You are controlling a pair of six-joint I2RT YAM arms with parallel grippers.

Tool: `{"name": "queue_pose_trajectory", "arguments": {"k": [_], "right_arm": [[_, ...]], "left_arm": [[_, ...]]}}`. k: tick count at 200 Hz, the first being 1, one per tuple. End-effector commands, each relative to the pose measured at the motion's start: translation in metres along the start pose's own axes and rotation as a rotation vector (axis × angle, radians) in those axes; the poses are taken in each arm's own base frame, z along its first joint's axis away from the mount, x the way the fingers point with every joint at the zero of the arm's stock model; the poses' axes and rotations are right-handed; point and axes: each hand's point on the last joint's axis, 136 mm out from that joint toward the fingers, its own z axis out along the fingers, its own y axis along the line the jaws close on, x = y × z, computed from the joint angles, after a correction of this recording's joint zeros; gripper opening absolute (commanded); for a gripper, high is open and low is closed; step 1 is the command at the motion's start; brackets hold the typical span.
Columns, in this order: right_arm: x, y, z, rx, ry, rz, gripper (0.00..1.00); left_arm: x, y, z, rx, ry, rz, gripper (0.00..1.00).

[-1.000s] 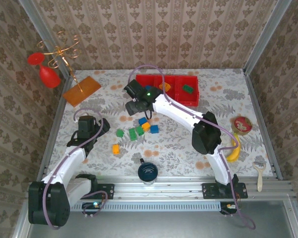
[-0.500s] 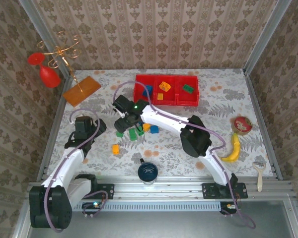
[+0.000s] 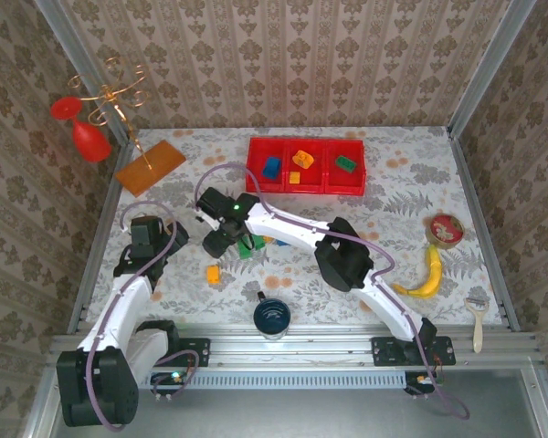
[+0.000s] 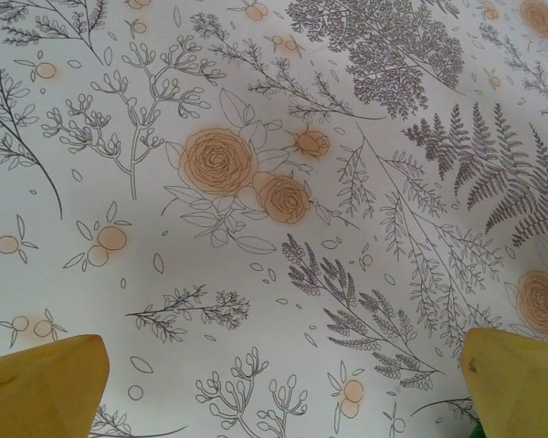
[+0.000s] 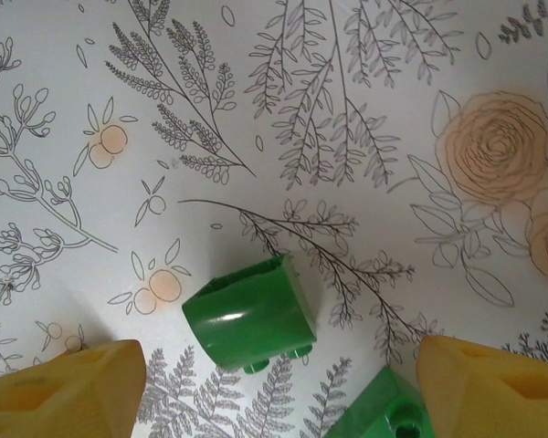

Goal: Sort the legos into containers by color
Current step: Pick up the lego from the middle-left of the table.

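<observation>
One right claw [image 5: 276,383], spread, over green lego [image 5: 249,313]

The left arm [image 3: 128,301] and right arm [image 3: 292,228] have white links, black joints and black bases. Lilac cables [image 3: 221,165] loop along both. A green light [image 3: 235,207] marks the right wrist. The fingertips [image 5: 64,388] are yellow.

A robot test cell dressed like a home: an aluminium frame [image 3: 292,352] holds wallpaper panels [image 3: 292,64] around a floral-clothed table [image 3: 397,187]
</observation>
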Motion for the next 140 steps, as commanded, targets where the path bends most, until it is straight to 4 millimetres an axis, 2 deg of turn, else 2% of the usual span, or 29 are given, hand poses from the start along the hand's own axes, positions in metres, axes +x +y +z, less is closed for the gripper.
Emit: {"name": "queue_pose_trajectory", "arguments": {"k": [1,110,140], "right_arm": [[0.008,0.003,0.011,0.007,0.045,-0.050,0.77],[0.013,0.008,0.038,-0.004,0.076,-0.062,0.64],[0.015,0.008,0.041,-0.005,0.085,-0.059,0.51]], "left_arm": [[-0.003,0.000,-0.003,0.005,-0.004,0.011,1.00],[0.000,0.000,-0.002,0.019,0.005,-0.006,1.00],[0.000,-0.001,-0.001,0.023,0.006,-0.008,1.00]]}}
